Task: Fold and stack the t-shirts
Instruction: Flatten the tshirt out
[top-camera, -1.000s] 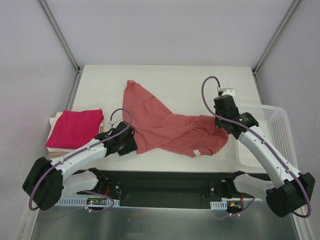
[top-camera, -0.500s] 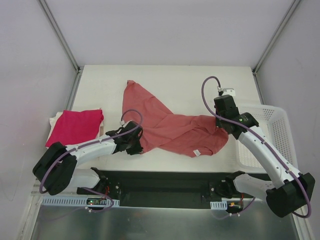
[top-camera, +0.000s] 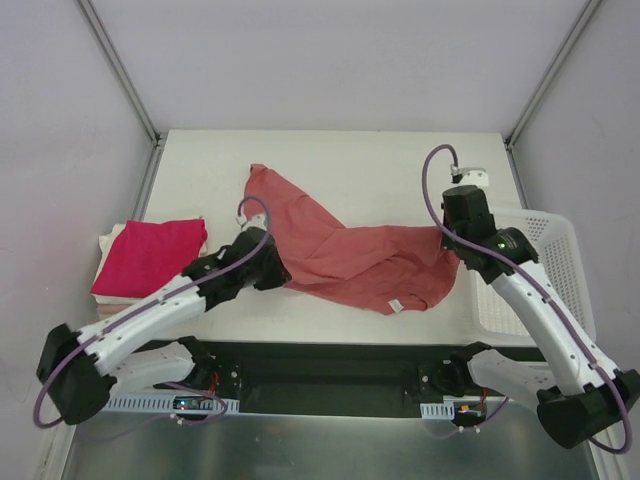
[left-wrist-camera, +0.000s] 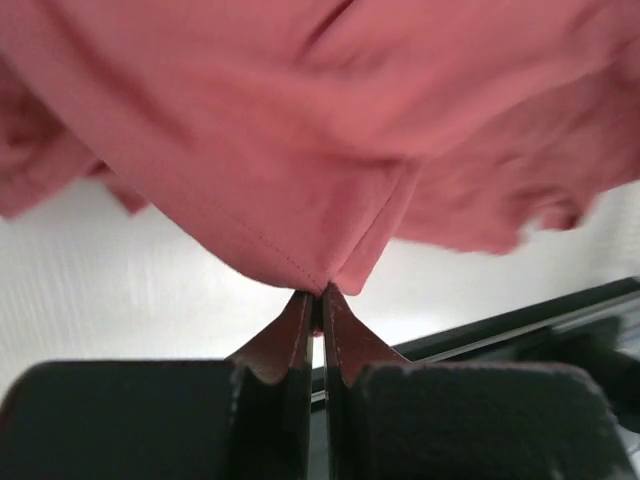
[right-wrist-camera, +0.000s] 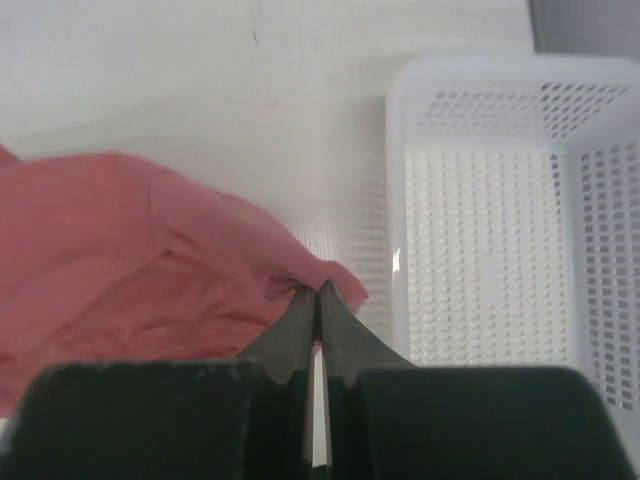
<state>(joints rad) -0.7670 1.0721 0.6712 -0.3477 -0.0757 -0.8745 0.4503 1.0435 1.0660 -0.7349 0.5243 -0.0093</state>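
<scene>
A salmon-pink t-shirt (top-camera: 340, 245) lies crumpled across the middle of the table. My left gripper (top-camera: 275, 272) is shut on its near-left hem, and in the left wrist view the stitched edge of the salmon t-shirt (left-wrist-camera: 300, 200) is pinched at the tips of the left gripper (left-wrist-camera: 318, 293). My right gripper (top-camera: 452, 252) is shut on the shirt's right edge; the right wrist view shows a fold of the salmon t-shirt (right-wrist-camera: 160, 260) clamped in the right gripper (right-wrist-camera: 318, 289). A folded magenta-red t-shirt (top-camera: 150, 255) rests on a cream folded t-shirt (top-camera: 108, 243) at the left.
A white mesh basket (top-camera: 545, 270) stands at the table's right edge, just right of my right gripper; the same basket (right-wrist-camera: 500, 210) fills the right of the right wrist view. A dark rail (top-camera: 330, 365) runs along the near edge between the arm bases.
My left gripper has slid right to the shirt's near-left hem and closed on it, lifting the edge a little. The right arm has shifted slightly right and back, still gripping.
</scene>
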